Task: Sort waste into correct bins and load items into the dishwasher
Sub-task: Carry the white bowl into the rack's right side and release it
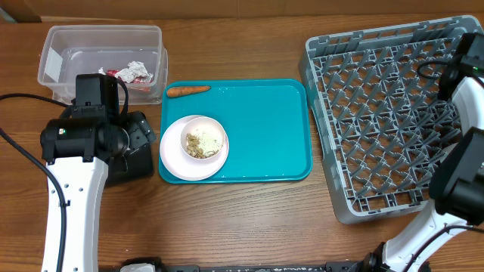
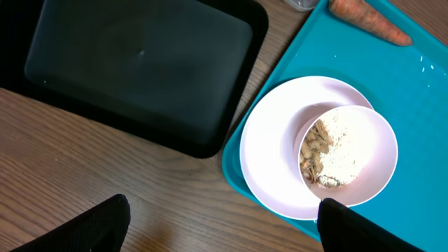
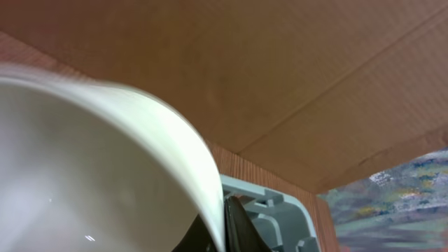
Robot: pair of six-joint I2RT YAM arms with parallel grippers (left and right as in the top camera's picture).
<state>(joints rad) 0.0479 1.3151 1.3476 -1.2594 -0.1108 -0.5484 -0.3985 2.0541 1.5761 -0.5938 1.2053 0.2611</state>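
Carrot [image 1: 187,91] is what we pick out first. It lies on the teal tray [image 1: 265,128], in the far left corner, with its long axis running left to right almost along the tray's far edge. Its thick end is by the left rim and its thin tip points right, toward the grey dish rack [image 1: 378,113]. In the left wrist view we see the same carrot [image 2: 367,19] at the top edge.

Near the tray's front left corner sits a white plate [image 2: 269,154], overhanging the tray's rim a little. On the plate rests a small white bowl [image 2: 371,150], off centre toward the right, with beige scraps [image 2: 315,154] piled on one side of it.

Left of the tray we find a black tray [image 2: 140,63], partly under the left arm. Behind it is a clear tub [image 1: 57,45] with crumpled wrappers [image 1: 130,73] inside. All of this stands on the wooden desk [image 1: 249,219].

Our left gripper [image 2: 224,210] hangs wide open above the desk, holding nothing, with the plate to its right.

Our right gripper [image 3: 220,227] is up at the rack's far right side. It grips the rim of a second white bowl [image 3: 84,175], with one dark finger against the outer wall and a corner of the rack [image 3: 273,210] just behind.
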